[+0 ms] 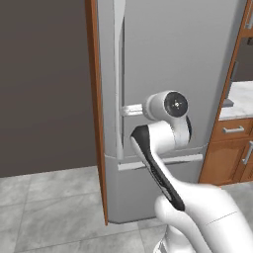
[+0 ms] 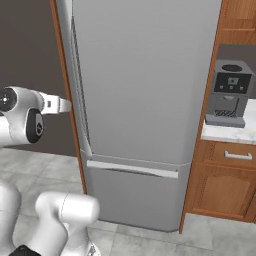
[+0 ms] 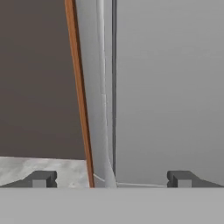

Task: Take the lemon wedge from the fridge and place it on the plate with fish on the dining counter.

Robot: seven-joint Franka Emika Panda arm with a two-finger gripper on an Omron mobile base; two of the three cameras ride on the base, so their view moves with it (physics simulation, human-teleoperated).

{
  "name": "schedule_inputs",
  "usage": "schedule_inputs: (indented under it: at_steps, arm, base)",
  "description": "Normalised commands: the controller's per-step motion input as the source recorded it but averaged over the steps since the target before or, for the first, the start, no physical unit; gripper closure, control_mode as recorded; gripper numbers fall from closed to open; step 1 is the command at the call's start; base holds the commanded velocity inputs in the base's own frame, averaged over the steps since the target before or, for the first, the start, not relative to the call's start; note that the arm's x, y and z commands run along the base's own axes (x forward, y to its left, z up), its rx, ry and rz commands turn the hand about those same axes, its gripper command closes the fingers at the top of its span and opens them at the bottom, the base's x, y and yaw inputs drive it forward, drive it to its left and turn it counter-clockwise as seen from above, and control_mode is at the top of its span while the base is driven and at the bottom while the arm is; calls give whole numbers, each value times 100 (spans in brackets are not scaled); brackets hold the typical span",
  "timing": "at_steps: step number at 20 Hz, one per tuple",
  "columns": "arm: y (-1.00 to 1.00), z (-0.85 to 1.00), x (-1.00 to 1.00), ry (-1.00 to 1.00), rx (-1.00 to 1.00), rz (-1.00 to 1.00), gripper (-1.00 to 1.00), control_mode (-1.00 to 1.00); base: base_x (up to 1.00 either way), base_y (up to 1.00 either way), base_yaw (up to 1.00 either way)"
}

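One tall grey metallic fridge, doors shut, one long vertical handle. My one claw is spread wide, empty, level with that handle. One grey coffee machine on the marble worktop. I cannot locate the lemon wedge.

Both base cameras look forward from behind the claw, left and right, sharing the closed fridge ahead of it; the hand camera (much nearer) faces along the claw at the fridge's handle edge
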Motion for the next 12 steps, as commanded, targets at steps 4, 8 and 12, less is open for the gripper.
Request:
schedule_inputs:
  at_steps: [4,8,12]
  arm:
    - [38,0,72,0,-2,0,-100,-100]
    - [2,0,36,1,0,-2,-100,-100]
    - [12,0,44,1,0,-2,-100,-100]
  base:
    - [0,0,0]
    - [0,0,0]
    - [0,0,0]
